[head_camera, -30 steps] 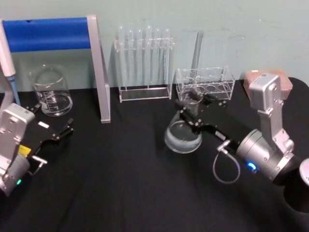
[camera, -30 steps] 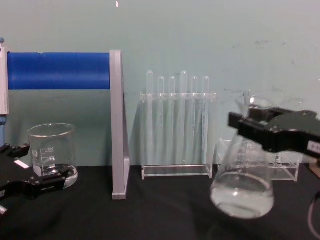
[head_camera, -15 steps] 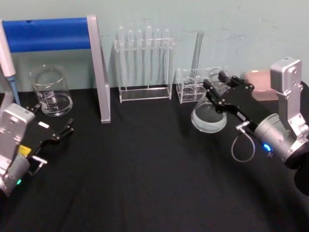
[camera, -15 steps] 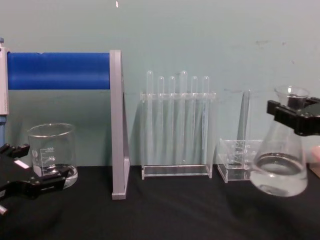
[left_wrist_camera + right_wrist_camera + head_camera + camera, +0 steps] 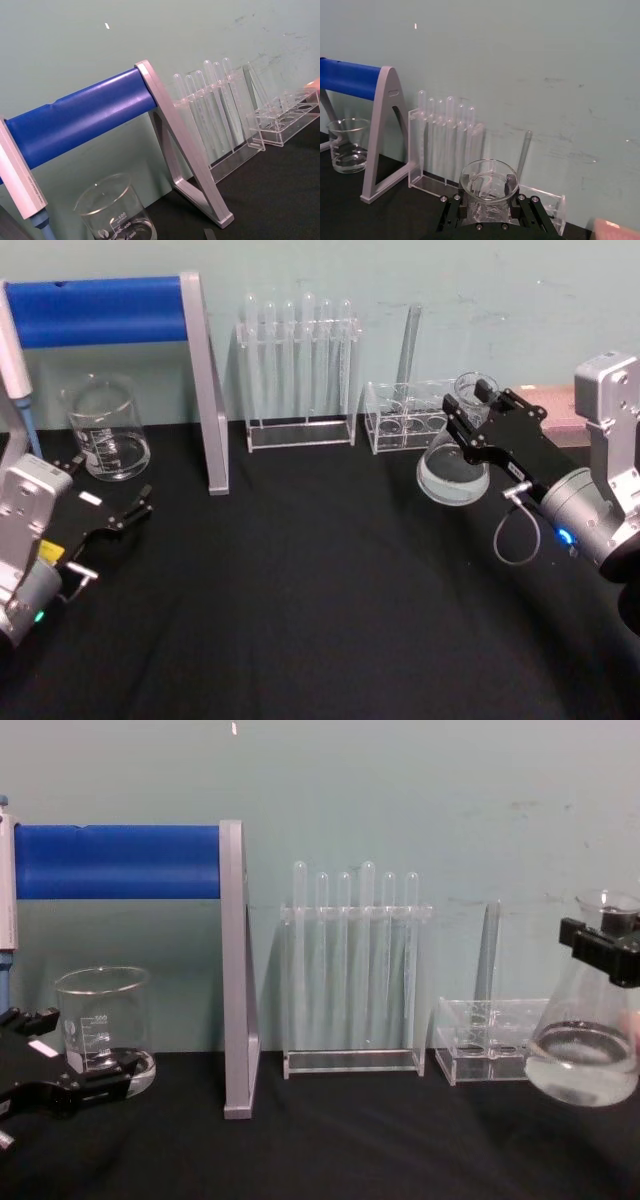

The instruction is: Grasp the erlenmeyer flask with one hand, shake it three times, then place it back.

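The clear erlenmeyer flask (image 5: 453,470) with some liquid hangs above the black table at the right, in front of the low rack. My right gripper (image 5: 474,412) is shut on its neck just under the flared rim. From the chest camera the flask (image 5: 585,1050) floats at the right edge, held upright by the gripper (image 5: 606,942). The right wrist camera looks down on the flask's rim (image 5: 488,184) between the black jaws. My left gripper (image 5: 112,502) rests parked low at the left with its fingers apart, near the beaker.
A glass beaker (image 5: 105,430) stands at the back left beside a blue-barred grey stand (image 5: 204,380). A test-tube rack (image 5: 298,370) and a low clear rack (image 5: 408,418) with a glass rod line the back wall.
My right gripper has carried the flask back and to the right, to near the low rack's right end. The left arm stayed still.
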Action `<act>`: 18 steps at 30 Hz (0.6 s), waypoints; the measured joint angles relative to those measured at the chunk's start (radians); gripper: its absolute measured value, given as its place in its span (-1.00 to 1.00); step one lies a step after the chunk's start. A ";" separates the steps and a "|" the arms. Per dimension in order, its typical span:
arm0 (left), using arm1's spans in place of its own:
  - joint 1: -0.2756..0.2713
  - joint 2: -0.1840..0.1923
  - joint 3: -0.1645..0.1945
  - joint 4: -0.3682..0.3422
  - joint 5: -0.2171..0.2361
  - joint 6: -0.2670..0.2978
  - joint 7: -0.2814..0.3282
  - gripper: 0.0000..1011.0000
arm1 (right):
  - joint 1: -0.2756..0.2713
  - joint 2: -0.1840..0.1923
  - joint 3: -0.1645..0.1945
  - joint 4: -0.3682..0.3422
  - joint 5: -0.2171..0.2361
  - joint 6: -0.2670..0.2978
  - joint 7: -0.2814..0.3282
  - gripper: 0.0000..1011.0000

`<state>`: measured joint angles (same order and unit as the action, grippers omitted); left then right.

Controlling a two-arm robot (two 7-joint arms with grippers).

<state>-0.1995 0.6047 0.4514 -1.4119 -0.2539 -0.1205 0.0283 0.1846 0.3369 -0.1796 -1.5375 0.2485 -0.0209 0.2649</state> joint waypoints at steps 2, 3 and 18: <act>0.000 0.000 0.000 0.000 0.000 0.000 0.000 0.98 | -0.003 -0.002 0.000 -0.003 -0.001 0.002 0.005 -0.11; 0.000 0.000 0.000 0.000 0.000 0.000 0.000 0.98 | -0.005 -0.002 -0.001 -0.006 -0.002 0.002 0.007 -0.11; 0.000 0.000 0.000 0.000 0.000 0.000 0.000 0.98 | -0.057 0.002 -0.059 -0.082 0.016 0.024 0.077 -0.11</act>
<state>-0.1995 0.6047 0.4513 -1.4120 -0.2539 -0.1206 0.0283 0.1274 0.3390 -0.2384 -1.6197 0.2640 0.0031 0.3421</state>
